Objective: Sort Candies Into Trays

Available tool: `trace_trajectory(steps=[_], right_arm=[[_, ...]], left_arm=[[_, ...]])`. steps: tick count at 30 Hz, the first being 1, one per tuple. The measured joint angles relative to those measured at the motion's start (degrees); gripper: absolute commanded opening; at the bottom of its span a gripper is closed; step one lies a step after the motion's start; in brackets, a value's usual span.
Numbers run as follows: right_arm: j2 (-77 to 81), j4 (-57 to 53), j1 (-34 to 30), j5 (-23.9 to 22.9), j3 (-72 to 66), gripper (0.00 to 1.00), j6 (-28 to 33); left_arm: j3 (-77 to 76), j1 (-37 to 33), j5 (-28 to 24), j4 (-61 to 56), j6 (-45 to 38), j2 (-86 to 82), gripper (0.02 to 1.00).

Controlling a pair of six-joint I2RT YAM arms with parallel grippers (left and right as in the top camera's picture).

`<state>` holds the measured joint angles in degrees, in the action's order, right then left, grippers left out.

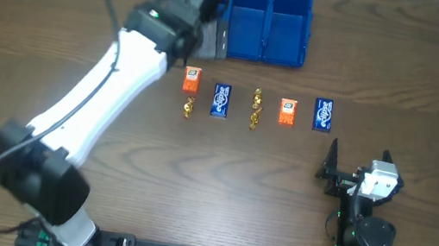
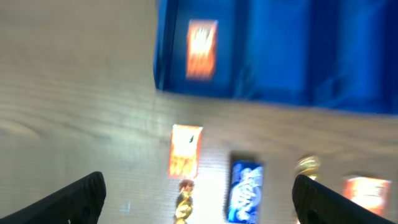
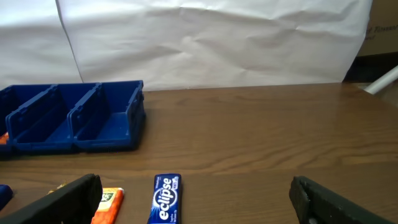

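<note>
Blue tray (image 1: 287, 33) holds one orange candy (image 2: 201, 50) in its end bin. L gripper (image 2: 198, 186) hangs just beside tray, fingers spread, empty; R gripper (image 1: 357, 165) also spread, well apart from tray. Likely step: sorting oranges, so nxt L drops onto the nearest orange pack (image 1: 192, 79) & pinches.

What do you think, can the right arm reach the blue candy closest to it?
Probably yes. The right gripper is open, and the blue candy lies on bare table just ahead of it, with nothing between them.
</note>
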<state>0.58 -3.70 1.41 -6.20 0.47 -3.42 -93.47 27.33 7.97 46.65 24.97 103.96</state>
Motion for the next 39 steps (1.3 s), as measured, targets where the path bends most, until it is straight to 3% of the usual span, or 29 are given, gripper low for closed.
trace_trajectory(steps=[5, 14, 31, 35, 39], right_arm=[[0.0, 0.0, 0.0, 0.0, 0.0, 0.998, 0.0], [0.0, 0.0, 0.0, 0.0, 0.0, 0.998, 0.0], [0.0, 0.0, 0.0, 0.0, 0.0, 0.998, 0.0], [0.0, 0.0, 0.0, 0.0, 0.0, 0.998, 0.0], [0.0, 0.0, 0.0, 0.0, 0.0, 0.998, 0.0]], left_arm=[[8.09, -0.5, -2.38, -3.32, 0.57, 7.54, 0.967], [8.48, -1.11, -6.38, -4.98, 0.76, 13.9, 0.967], [8.48, -3.56, -7.65, -6.99, 0.68, 16.33, 0.941], [8.48, -3.63, -7.67, -8.2, 0.48, 17.38, 0.908], [8.48, -3.67, -7.63, -8.39, 0.22, 17.51, 0.807]])
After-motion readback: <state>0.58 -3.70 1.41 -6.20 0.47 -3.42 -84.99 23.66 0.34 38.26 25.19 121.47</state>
